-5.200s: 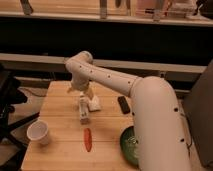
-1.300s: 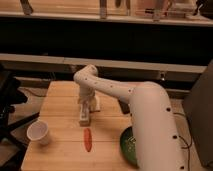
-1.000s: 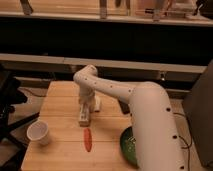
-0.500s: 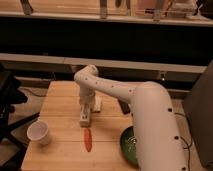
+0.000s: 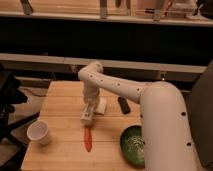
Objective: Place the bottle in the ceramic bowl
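The bottle (image 5: 86, 117), small, cream-white and elongated, lies on the wooden table (image 5: 60, 100) left of centre. My gripper (image 5: 88, 109) reaches straight down from the pale arm onto the bottle's far end and is shut on it. The bottle's near end sticks out below the gripper, resting on the table. The ceramic bowl (image 5: 133, 145), wide, round and dark green with pale flecks, sits at the table's front right, partly behind the bulk of my arm.
An orange carrot-like stick (image 5: 87, 139) lies just in front of the bottle. A flat white block (image 5: 102, 105) sits right of the gripper, a dark oblong object (image 5: 123, 105) beyond it. A white cup (image 5: 39, 133) stands front left. Dark chairs flank the table.
Several seconds ago the gripper hung above the bottle; it has since come down onto it. Over the last second my arm has moved a little to the right.
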Controlling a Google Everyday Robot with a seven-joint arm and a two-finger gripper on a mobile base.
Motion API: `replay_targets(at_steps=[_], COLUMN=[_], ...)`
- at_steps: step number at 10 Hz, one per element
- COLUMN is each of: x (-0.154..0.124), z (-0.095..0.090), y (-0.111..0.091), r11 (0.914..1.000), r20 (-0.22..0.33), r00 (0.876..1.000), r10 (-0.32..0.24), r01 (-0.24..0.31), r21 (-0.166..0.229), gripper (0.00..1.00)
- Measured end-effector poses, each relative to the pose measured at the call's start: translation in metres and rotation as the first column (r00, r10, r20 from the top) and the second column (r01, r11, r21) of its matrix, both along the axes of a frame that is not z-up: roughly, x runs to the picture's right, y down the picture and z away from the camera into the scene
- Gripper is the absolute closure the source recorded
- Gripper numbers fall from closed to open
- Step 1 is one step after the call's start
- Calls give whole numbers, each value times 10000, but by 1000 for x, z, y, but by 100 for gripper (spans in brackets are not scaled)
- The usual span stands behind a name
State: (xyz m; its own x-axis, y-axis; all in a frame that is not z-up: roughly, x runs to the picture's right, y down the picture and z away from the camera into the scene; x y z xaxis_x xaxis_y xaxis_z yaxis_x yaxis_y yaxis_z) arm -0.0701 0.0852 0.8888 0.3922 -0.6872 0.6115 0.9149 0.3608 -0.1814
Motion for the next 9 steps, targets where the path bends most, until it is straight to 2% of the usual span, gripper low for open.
replay_targets(at_steps=[3, 8, 9], x=[24, 35, 46], z=[-10, -19, -22], y=[-3, -4, -4], r11=[9999, 9997, 9995], r20=[-46, -54, -63], r00=[9999, 9997, 9995], r10=[156, 256, 309], r01=[-156, -256, -309], r21=[17, 20, 27], gripper=[96, 96, 96])
